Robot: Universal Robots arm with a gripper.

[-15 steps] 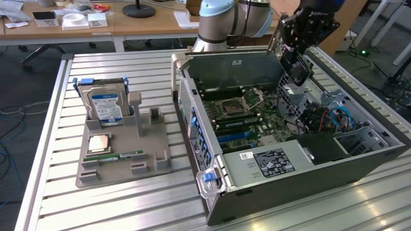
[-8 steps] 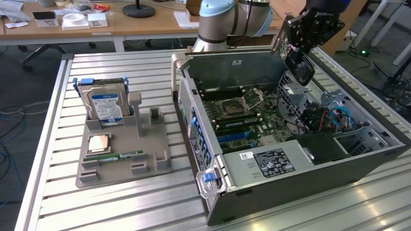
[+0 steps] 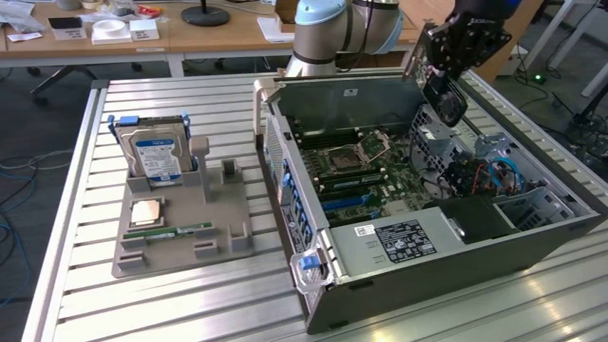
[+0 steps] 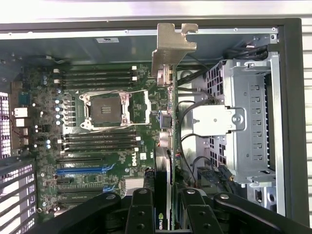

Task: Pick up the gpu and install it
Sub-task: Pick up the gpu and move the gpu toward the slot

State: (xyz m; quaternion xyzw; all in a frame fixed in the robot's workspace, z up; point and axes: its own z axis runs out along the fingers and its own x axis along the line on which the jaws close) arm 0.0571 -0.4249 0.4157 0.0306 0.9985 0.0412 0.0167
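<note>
The hand (image 4: 168, 212) grips the gpu (image 4: 168, 131), fingers closed narrow on its near end. The thin, dark circuit card is turned edge-on and hangs above the open grey metal computer case (image 3: 532, 249). Its long axis runs straight away from the hand, the bent silver bracket (image 4: 173, 44) farthest out, over the green motherboard (image 4: 97, 146).
</note>
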